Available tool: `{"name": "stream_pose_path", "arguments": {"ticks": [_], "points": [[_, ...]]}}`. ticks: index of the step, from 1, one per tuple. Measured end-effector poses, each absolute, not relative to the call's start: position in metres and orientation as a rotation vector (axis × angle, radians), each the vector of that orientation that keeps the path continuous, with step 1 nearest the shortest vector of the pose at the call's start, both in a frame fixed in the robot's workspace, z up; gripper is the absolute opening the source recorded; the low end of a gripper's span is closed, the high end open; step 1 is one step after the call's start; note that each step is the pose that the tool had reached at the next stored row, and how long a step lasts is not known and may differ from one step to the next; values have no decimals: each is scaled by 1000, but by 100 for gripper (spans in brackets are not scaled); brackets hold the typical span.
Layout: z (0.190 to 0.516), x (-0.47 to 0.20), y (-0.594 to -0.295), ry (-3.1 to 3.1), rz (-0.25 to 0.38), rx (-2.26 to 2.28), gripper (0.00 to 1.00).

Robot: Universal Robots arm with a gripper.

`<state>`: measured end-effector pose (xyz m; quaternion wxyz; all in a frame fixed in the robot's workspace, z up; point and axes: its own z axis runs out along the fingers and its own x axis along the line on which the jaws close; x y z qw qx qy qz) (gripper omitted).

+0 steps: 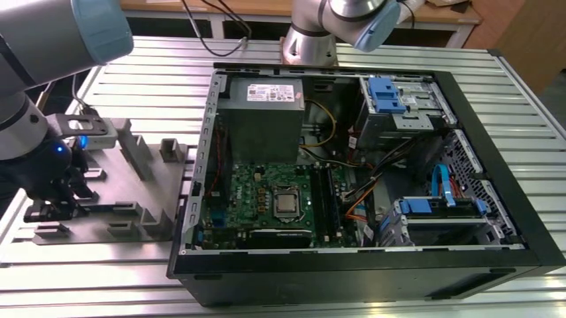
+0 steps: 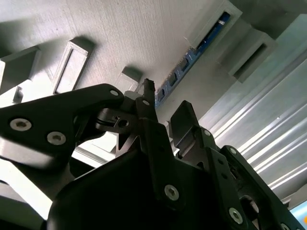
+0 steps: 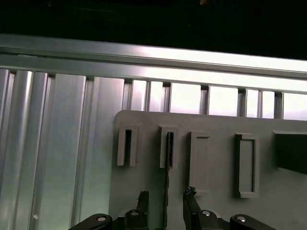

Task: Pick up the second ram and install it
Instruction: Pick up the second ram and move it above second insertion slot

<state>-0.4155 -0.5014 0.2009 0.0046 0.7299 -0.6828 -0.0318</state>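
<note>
- At the exterior view's left, the end effector (image 1: 49, 207) hangs low over a grey holder (image 1: 146, 169) on the slatted metal table (image 1: 150, 73), just beside the open computer case (image 1: 354, 278).
- In both wrist views, the memory stick (image 3: 169, 148) (image 2: 204, 42) stands on edge in one of the holder's slots.
- The end effector's fingers (image 3: 143, 197) are narrowly parted, one on each side of the stick's near end; whether they touch it cannot be told.
</note>
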Motion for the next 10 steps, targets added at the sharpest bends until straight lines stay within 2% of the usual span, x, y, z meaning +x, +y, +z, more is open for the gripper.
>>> {"name": "stream_pose_path", "arguments": {"ticks": [10], "points": [[197, -416, -501, -2123, -99, 2301, 39]]}}
